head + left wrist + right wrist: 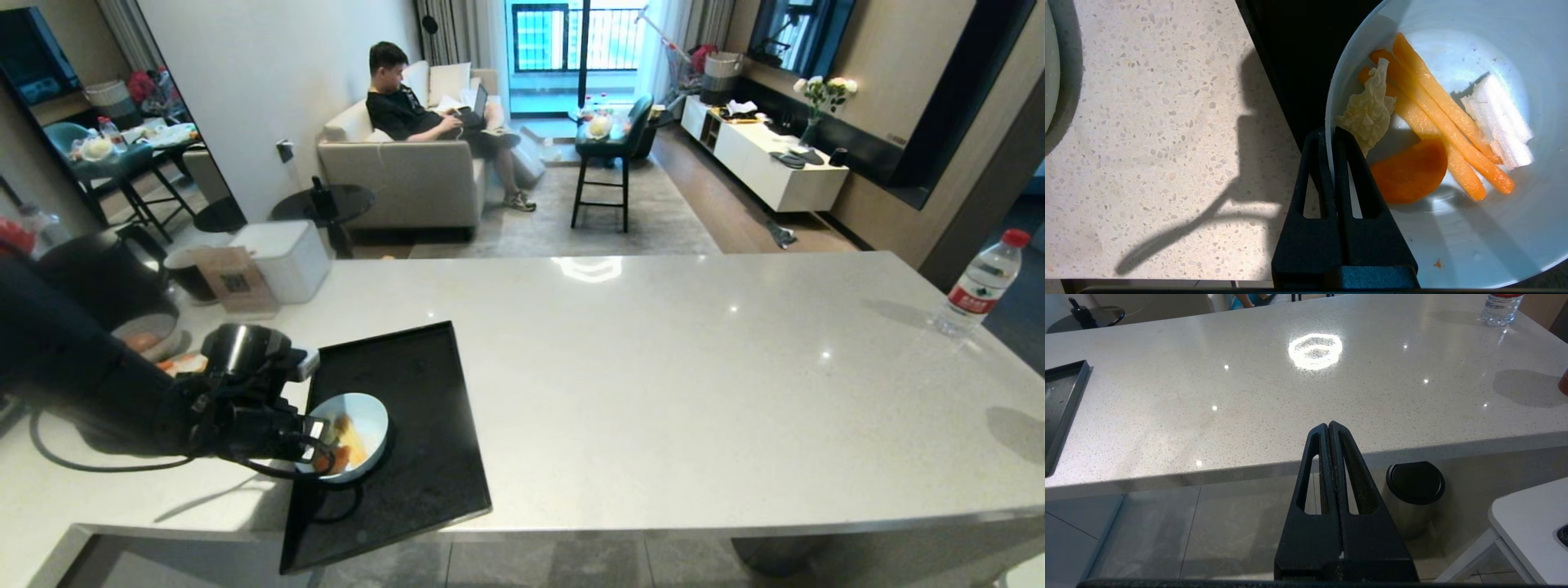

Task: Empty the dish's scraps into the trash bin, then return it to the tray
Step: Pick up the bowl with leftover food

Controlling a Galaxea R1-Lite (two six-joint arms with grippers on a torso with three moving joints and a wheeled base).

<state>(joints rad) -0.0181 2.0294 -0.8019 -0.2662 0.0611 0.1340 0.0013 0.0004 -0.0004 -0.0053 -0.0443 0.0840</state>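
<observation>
The dish (359, 425), a small bowl white inside and pale blue outside, rests on the black tray (416, 482) near the counter's front left. In it lie the scraps (341, 447): orange carrot sticks (1437, 106), a carrot slice, a pale crinkled leaf and white bits. My left gripper (317, 437) comes in from the left, shut on the dish's near rim (1331, 134), one finger inside and one outside. The trash bin (186, 276), small, dark and round, stands at the back left, partly behind a brown card. My right gripper (1328, 425) hangs shut and empty before the counter's front edge.
A white boxy container (282, 257) stands beside the bin. A grey-white bowl (147, 335) and a plate of carrot sticks (181, 363) lie left of the tray, partly behind my arm. A water bottle (980, 282) stands far right. A lidded steel bin (1414, 486) is on the floor.
</observation>
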